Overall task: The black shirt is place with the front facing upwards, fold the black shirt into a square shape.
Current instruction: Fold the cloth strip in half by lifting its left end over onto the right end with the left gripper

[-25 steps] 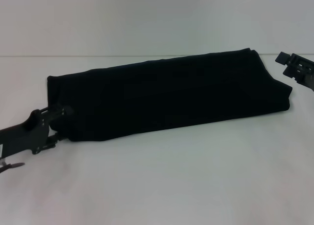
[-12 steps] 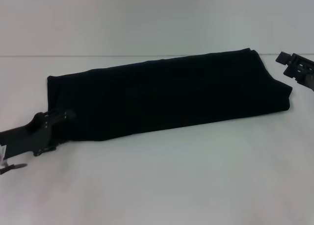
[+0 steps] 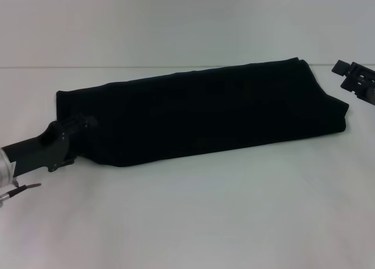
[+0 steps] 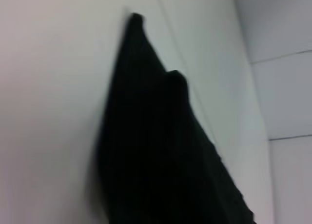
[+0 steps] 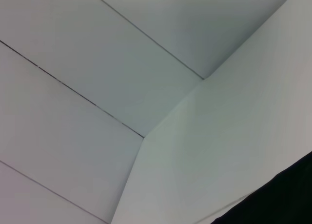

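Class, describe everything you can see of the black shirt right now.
The black shirt is plain dark, soft-looking cloth, folded into a long narrow band; no print, sleeves or collar show. It lies flat on the white table, slanting from near left to far right. The left gripper is at its near-left corner, against the cloth. The right gripper is just off its far-right end, apart from it.

Soft even light, faint shadows, hazy focus, left wrist view blurred
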Controlling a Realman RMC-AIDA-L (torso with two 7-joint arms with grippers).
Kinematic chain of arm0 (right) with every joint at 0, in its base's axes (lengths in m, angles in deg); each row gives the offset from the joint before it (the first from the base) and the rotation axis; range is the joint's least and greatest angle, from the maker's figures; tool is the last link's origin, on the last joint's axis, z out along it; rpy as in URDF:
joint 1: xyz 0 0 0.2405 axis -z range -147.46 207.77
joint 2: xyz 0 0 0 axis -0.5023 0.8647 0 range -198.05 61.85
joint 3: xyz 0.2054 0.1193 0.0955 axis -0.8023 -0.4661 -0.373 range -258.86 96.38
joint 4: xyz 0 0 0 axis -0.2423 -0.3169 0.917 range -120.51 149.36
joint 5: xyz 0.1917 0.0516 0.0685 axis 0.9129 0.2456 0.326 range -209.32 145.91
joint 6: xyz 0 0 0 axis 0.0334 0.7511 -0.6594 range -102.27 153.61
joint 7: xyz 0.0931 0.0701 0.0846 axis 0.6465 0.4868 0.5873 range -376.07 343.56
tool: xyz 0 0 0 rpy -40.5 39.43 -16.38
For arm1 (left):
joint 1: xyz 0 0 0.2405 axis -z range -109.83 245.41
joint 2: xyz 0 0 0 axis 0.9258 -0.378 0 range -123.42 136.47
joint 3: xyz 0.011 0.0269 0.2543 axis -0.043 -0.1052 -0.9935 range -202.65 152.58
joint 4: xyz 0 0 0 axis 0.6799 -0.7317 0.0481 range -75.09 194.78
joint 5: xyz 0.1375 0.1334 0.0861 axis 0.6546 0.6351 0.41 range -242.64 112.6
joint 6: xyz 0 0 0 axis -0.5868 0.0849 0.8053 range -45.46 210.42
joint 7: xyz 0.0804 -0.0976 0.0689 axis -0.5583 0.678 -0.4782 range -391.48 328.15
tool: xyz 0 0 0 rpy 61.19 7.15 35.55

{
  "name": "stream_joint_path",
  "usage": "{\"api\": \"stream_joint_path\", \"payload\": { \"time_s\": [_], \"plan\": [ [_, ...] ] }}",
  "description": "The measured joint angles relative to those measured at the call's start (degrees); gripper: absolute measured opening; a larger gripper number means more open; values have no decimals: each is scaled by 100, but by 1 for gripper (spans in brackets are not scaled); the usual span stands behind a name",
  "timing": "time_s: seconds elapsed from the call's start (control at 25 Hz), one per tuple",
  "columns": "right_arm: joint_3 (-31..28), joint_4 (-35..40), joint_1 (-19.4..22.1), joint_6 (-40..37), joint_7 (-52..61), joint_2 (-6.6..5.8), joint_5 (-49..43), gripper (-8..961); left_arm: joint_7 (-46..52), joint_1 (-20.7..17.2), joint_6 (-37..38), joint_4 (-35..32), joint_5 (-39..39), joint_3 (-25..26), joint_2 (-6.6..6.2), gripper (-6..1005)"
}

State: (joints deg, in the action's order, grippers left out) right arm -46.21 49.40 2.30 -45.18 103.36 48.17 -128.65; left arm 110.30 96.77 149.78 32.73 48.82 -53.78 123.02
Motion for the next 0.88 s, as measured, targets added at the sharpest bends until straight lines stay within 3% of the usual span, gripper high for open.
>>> {"api": "stream_joint_path", "payload": {
  "time_s": [0.88],
  "plan": [
    [-85, -8, 17, -32, -9, 1, 0, 746, 114, 31, -522, -20, 38, -74, -29, 855]
  ]
}}
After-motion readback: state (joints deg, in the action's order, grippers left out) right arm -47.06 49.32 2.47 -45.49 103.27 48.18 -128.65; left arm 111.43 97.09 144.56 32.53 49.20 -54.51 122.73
